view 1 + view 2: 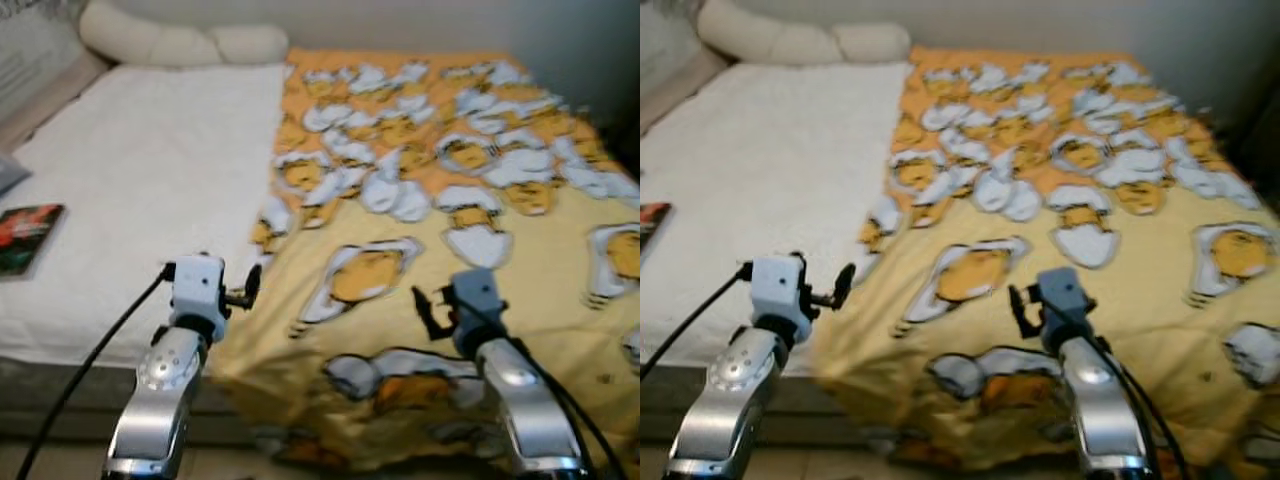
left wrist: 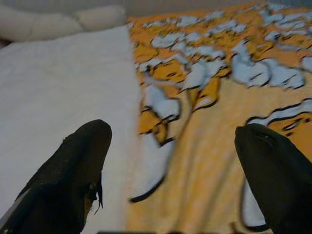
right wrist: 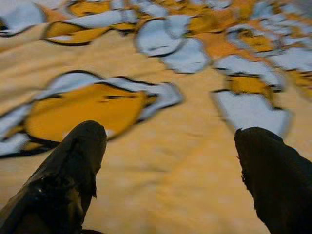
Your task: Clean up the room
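Note:
A yellow blanket printed with cartoon eggs covers the right half of the bed, over a white sheet. Its left edge runs down the middle of the bed, and its near end hangs over the foot. My left gripper hovers open above that left edge near the foot; its wrist view shows blanket and sheet between the fingers. My right gripper is open over the blanket's near part, with only blanket between its fingers.
A cream pillow lies along the head of the bed against the wall. A dark book with a red cover picture rests on the sheet at the left. The bed's front edge is just below my arms.

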Controlling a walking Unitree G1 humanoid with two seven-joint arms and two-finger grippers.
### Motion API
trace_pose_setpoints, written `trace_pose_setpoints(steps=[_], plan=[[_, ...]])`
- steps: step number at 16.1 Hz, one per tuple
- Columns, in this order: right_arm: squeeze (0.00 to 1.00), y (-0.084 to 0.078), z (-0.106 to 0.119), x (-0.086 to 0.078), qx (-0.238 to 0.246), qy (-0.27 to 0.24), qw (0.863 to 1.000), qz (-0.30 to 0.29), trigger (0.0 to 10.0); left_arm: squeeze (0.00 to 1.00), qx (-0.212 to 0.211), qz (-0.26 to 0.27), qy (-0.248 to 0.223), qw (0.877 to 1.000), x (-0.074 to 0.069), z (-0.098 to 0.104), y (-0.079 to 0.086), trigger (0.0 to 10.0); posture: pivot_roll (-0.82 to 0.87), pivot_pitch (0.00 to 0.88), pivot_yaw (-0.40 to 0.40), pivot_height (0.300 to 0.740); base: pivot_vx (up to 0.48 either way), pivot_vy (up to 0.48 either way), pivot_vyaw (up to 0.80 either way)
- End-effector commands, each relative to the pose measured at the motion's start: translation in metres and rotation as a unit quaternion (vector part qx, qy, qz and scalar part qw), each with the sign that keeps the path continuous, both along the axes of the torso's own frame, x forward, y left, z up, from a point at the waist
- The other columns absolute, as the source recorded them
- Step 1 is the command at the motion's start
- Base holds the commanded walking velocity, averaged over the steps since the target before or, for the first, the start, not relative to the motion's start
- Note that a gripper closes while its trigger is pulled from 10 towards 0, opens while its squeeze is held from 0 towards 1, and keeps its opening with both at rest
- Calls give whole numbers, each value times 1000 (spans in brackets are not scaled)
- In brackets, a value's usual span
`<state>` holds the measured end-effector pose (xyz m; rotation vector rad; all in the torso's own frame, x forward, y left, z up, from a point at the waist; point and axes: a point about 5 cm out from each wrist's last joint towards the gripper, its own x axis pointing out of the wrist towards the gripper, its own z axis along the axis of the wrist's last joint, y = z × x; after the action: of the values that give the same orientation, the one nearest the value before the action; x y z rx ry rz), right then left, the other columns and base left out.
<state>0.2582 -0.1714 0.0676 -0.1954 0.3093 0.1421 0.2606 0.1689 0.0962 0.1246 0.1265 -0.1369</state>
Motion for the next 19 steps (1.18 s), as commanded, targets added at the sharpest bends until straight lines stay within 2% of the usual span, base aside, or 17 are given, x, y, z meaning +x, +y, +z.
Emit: trace_pose_setpoints(steps=[1, 2, 4, 10, 11, 12, 15, 19], plan=[[922, 6, 0, 0, 3, -2, 1000, 10, 10000, 380, 10, 11, 1, 1000, 1, 0, 7, 10000, -31, 0, 32, 740, 0, -480, 0], [0, 5, -2, 0, 4, 4, 1000, 4, 10000, 384, 10, 11, 1, 1000, 1, 1, 7, 10000, -32, 0, 33, 740, 0, -480, 0], [0, -4, -6, 2, 18, 12, 999, -47, 10000, 380, 12, 9, -1, 1000, 5, 1, 5, 10000, -37, 0, 36, 740, 0, -480, -788], [0, -10, -13, 1, 32, 24, 995, -88, 10000, 380, 12, 12, 0, 1000, 9, 0, 4, 10000, -33, 0, 27, 740, 0, -429, -783], [0, -12, -15, 0, 32, 27, 994, -97, 10000, 318, 8, 19, 2, 1000, 10, -1, 4, 10000, -30, 0, 24, 740, 0, 0, -781], [0, -14, -17, 0, 31, 29, 994, -105, 10000, 302, 8, 22, -1, 1000, 11, 0, 4, 10000, -30, 0, 23, 740, 0, 0, -781], [0, -19, -18, -2, 30, 29, 992, -117, 10000, 322, -11, 5, -7, 1000, 13, 2, 3, 10000, -30, 0, 21, 740, 0, 0, -781], [0, -21, -19, -2, 29, 31, 992, -123, 10000, 333, -9, -5, -8, 1000, 18, 3, 1, 10000, -35, 0, 22, 740, 154, 0, -781]])
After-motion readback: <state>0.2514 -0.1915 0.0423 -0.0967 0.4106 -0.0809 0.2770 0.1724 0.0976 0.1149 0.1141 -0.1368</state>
